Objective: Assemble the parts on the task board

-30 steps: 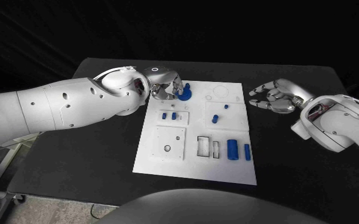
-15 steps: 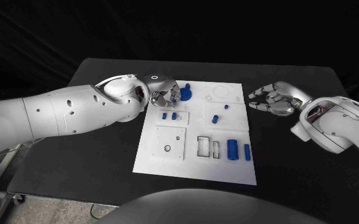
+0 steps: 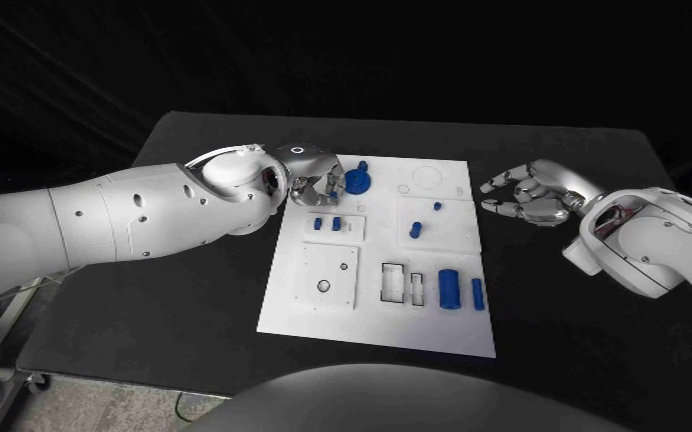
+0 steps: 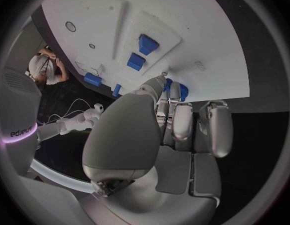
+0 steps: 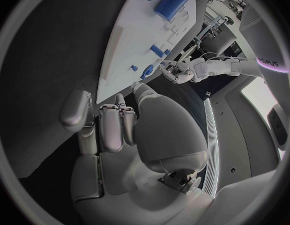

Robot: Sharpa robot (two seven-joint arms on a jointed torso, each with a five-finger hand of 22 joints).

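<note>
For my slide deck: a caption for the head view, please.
Left hand beside a blue part at the board's far corner; right hand off-board.

One white task board [image 3: 433, 327] on one black table [image 3: 577, 352], with two silver hands beside it: the left hand [image 3: 315, 177] at one edge, the right hand [image 3: 526, 195] off the opposite edge. Seven blue parts on the board: one round piece [image 3: 356, 184] just beside the left hand's fingers, two small blocks [image 3: 317, 223] side by side near that hand, two short pegs [image 3: 415, 230] between the two hands, and two cylinders [image 3: 449, 287] well apart from both hands, nearer the right hand's side.
</note>
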